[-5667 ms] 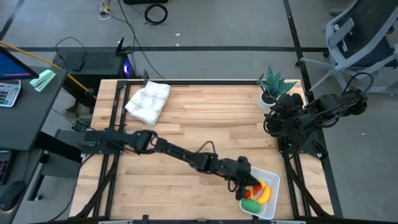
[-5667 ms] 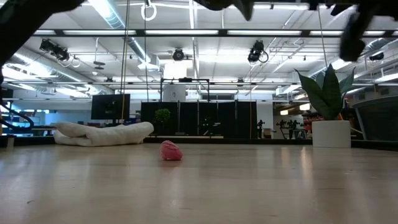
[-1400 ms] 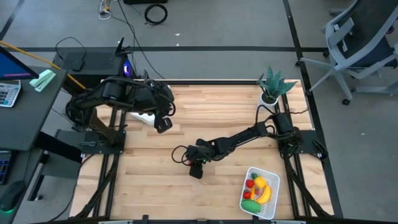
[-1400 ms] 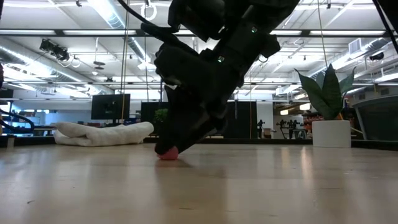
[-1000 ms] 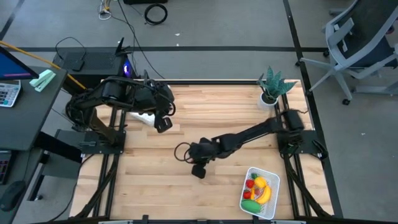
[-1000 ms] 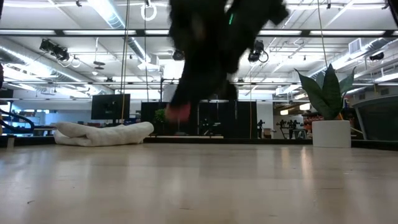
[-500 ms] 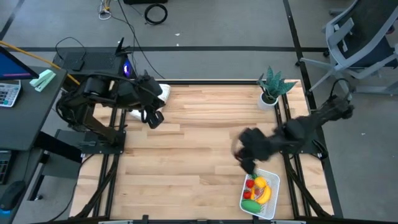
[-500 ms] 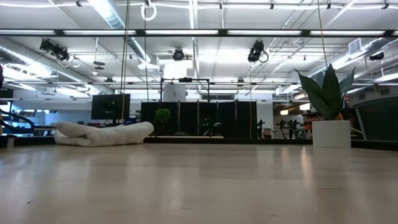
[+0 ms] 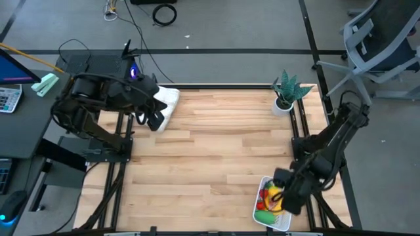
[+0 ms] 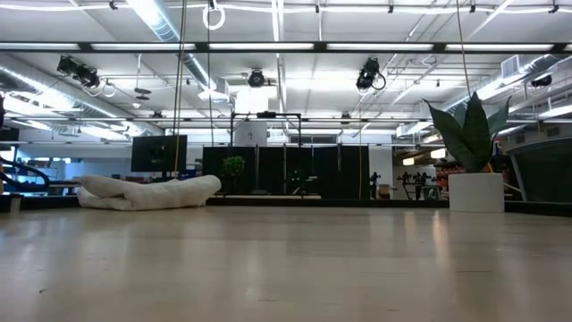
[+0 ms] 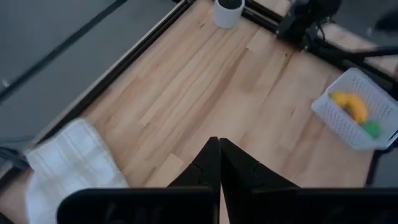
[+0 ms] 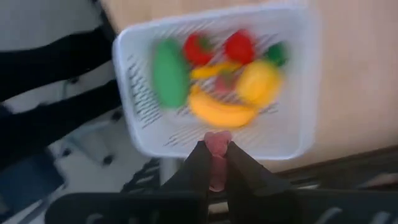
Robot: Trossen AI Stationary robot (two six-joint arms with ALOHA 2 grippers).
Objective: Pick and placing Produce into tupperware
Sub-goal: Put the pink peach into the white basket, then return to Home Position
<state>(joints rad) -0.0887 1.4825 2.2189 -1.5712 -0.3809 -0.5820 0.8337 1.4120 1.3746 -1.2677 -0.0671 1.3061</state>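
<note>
The tupperware point(image 9: 262, 215), a white perforated basket, stands at the table's near right corner. In it lie a yellow banana point(image 12: 221, 112), a green oblong piece point(image 12: 169, 71), a yellow pepper point(image 12: 258, 81) and two red pieces point(image 12: 239, 45). My right gripper point(image 12: 215, 149) moves above the basket point(image 12: 292, 74), shut on a small pink-red produce piece point(image 12: 217, 140). My left gripper point(image 11: 219, 155) is shut with nothing in it, at the far left over the edge of a white checked cloth point(image 9: 164, 101). My right gripper pinches the small pink-red piece point(image 12: 217, 142) between its two fingers point(image 12: 198, 160). The fingers point down from above. The piece is lifted clear, above the basket's edge.
A green spiky plant in a white pot point(image 9: 286, 95) stands at the far right corner. The folded cloth point(image 10: 147, 190) lies at the far left. Bare wood point(image 9: 216, 151) spreads across the middle of the table.
My right gripper has lifted the pink-red piece off the middle of the table and carried it toward the near right corner, still moving above the basket. My left gripper has drawn back toward the far left edge, over the cloth.
</note>
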